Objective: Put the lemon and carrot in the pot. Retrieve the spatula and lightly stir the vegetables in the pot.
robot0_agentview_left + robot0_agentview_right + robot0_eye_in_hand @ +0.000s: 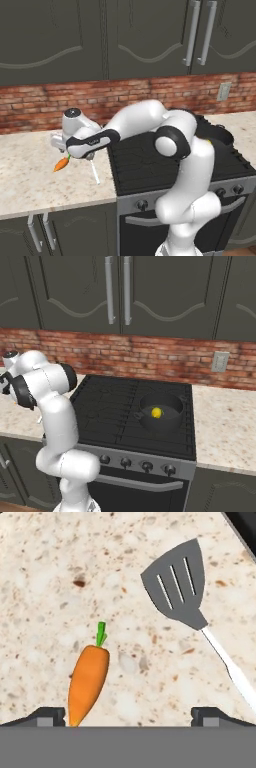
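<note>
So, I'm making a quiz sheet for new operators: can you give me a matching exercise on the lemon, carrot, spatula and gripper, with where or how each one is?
Things:
1. lemon
2. carrot
3. spatula
4. gripper

Place or state:
A. lying on the counter, grey slotted head, white handle
B. inside the pot on the stove
C. open, above the counter
D. lying on the counter, green tuft on one end

Pairs: 1-B, 2-D, 3-A, 4-C
</note>
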### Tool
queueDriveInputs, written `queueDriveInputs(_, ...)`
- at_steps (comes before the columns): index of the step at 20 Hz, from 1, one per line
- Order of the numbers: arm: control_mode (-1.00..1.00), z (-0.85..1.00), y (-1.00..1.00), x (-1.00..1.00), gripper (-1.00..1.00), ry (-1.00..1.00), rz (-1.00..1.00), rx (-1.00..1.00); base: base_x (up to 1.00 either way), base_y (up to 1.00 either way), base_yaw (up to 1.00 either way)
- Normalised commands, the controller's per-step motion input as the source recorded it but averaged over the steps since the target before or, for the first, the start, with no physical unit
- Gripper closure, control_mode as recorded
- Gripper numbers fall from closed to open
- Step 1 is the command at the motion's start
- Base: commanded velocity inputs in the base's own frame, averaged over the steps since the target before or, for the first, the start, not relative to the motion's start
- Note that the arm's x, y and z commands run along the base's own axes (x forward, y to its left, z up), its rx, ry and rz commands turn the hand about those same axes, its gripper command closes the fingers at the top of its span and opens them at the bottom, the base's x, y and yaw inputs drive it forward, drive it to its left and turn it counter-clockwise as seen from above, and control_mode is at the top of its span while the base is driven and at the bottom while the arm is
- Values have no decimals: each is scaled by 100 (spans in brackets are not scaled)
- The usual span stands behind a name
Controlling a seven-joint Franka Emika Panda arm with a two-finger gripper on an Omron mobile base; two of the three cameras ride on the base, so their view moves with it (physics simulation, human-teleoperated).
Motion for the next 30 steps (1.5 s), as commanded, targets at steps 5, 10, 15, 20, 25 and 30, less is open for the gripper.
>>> queueDriveInputs(5, -100, -3, 11, 19, -100, 8, -3, 0, 0, 0, 0)
queueDriveInputs(10, -100, 0, 0, 0, -100, 7, 0, 0, 0, 0, 0)
queueDriveInputs(15, -100, -14, 0, 0, -100, 8, 0, 0, 0, 0, 0)
queueDriveInputs(20, -100, -19, 1, 0, -100, 10, 1, 0, 0, 0, 0)
queueDriveInputs(25, -100, -1, 13, 22, -100, 6, 0, 0, 0, 0, 0)
queueDriveInputs(30, -100, -10, 15, 28, -100, 5, 0, 0, 0, 0, 0)
